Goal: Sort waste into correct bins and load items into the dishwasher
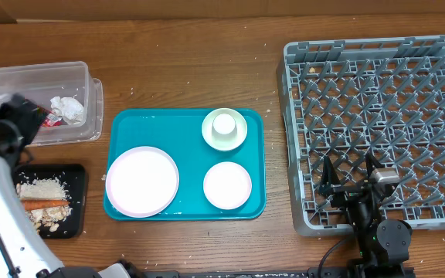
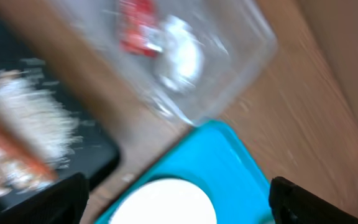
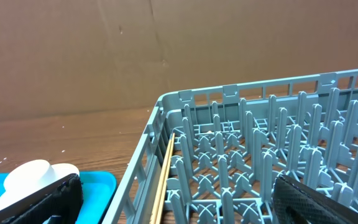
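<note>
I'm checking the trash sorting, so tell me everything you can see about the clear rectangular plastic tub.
The clear rectangular plastic tub is see-through, with rounded corners and a lipped rim. It stands upright and open-topped on the wooden table, at the far left. Inside lie a crumpled white napkin ball and a red crinkled snack wrapper, side by side. From overhead, the left arm hides its near left part. It stands apart from the teal tray.
</note>
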